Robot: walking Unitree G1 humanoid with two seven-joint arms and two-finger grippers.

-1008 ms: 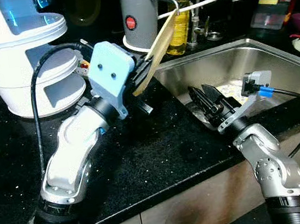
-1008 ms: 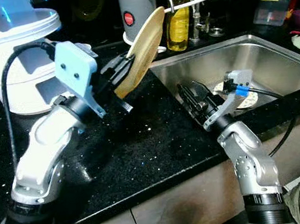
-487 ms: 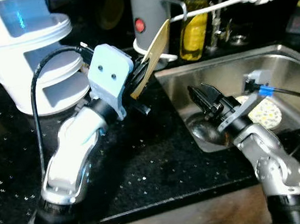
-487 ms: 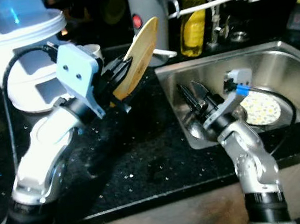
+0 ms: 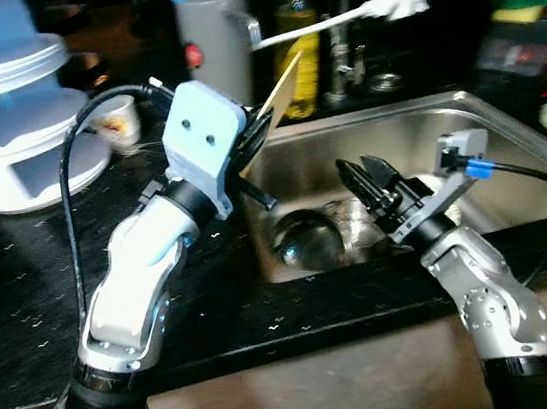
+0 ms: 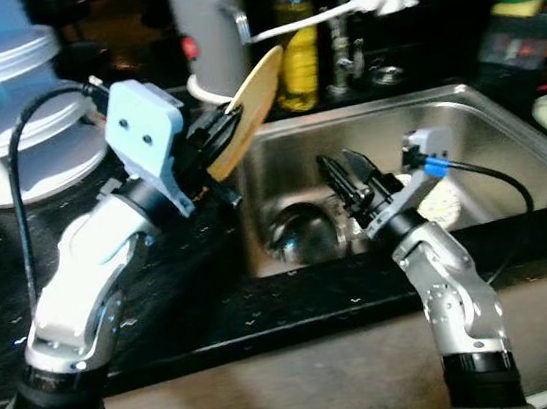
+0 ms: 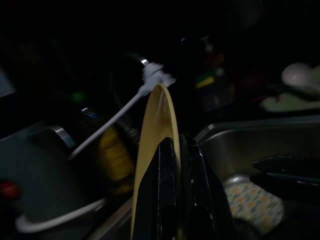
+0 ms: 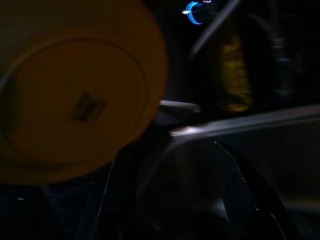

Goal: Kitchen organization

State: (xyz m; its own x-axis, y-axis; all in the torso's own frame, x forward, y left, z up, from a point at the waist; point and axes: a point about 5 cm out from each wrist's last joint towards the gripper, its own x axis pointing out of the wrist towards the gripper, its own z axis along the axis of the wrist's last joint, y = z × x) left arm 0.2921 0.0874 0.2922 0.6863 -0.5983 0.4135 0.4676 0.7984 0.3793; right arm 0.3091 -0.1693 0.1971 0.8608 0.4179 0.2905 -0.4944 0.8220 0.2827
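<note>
Yellow plate (image 6: 245, 102), held on edge, sits upper centre of the right eye view, its rim pinched between the fingers of the left gripper (image 6: 222, 136) above the black counter (image 5: 25, 308) just beside the sink (image 5: 503, 109). The left wrist view shows both black fingers clamped flat on either face of the plate. The right gripper (image 5: 371, 179) hangs centre frame over the sink with its fingers spread and nothing between them. A patterned dish (image 6: 442, 204) lies in the sink behind it. The step in hand looks like carrying a plate from over the counter toward the sink. Next it calls for tilting the plate level and lowering it into the sink.
</note>
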